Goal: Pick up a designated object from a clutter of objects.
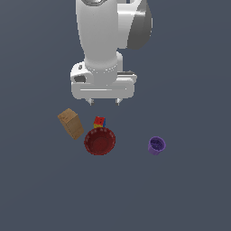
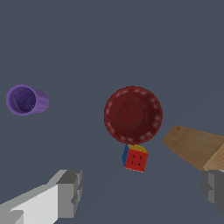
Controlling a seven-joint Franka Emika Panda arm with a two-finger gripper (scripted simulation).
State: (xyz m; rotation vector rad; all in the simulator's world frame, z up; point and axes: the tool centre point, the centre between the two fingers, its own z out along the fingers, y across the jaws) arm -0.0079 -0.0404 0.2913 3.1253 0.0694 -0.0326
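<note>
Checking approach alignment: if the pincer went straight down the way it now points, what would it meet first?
Probably the multicoloured block: in the wrist view it lies between the open pincer's fingers, just ahead. The red bowl is beside it and the tan box is near one finger; depth is unclear, so that finger might clip the box.

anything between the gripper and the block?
Nothing visible. The open gripper hangs above the block with a clear gap. The bowl sits right against the block, and the box lies close to one side, so finger room looks tight.
</note>
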